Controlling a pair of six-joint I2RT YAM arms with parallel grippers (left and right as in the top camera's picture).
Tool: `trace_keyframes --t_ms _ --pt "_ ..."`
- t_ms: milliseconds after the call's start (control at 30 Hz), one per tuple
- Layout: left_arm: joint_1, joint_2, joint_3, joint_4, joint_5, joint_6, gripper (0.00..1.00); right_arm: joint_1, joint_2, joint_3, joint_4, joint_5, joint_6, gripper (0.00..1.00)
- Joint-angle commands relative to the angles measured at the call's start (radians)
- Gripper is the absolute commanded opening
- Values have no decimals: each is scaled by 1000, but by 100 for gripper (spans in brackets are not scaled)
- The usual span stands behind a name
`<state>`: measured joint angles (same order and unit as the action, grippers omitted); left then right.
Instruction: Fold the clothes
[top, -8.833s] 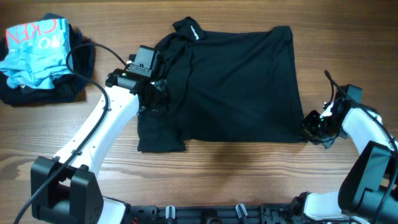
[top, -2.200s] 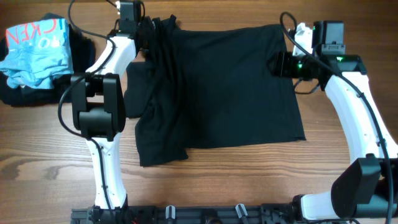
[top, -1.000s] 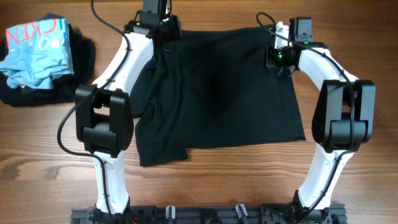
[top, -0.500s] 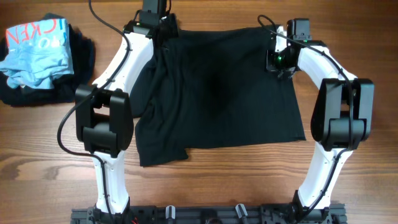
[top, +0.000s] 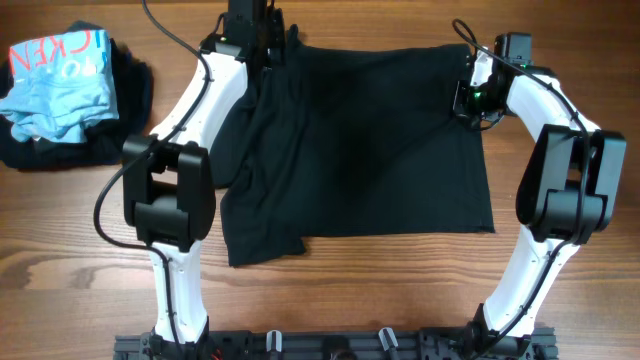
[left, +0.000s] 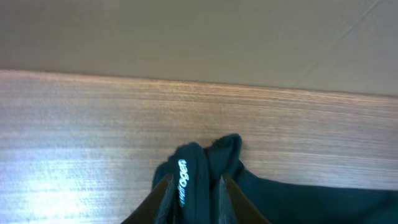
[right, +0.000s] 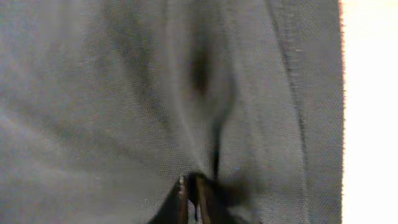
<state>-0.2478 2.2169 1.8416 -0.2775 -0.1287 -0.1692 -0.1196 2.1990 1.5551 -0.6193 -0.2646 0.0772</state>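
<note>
1. The black T-shirt (top: 370, 140) lies spread on the table (top: 560, 290), its far edge running left to right between the two claws.
2. The left gripper (left: 191, 190) hovers part open above the bunched collar at the far-left corner.
3. The right gripper (right: 194, 186) presses its fingers together on a fabric ridge at the far-right edge.
4. The cloth stretches toward the near side from both, so the fold likely draws that way.

We count one black T-shirt (top: 370, 140), two grippers (left gripper (left: 193, 182), right gripper (right: 192, 186)), one light-blue garment (top: 55, 80), one dark heap (top: 128, 105) beneath it, one wooden table (top: 400, 290).
</note>
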Motion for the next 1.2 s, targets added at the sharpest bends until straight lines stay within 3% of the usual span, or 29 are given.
trace_keyframes --t_ms 0,133,267,433,700,867,1033,1167 --pt "3 69 18 53 -28 118 25 11 20 -2 -39 23 -32 25" --pt "3 117 18 153 -26 240 34 12 -21 10 -79 -4 -51 52" --pt "10 154 18 223 -26 309 50 12 -63 10 -105 -29 -51 56" --pt "27 168 19 196 -1 284 52 23 -98 10 -113 -29 -50 58" --pt "23 169 329 -229 45 129 51 74 -101 10 -106 -29 -48 63" --pt "23 170 491 -397 114 82 52 105 -101 10 -115 -29 -48 65" --pt "-4 169 634 -691 140 56 54 117 -101 10 -130 -28 -47 66" --pt "-39 169 770 -832 139 56 55 117 -101 10 -143 -28 -47 66"
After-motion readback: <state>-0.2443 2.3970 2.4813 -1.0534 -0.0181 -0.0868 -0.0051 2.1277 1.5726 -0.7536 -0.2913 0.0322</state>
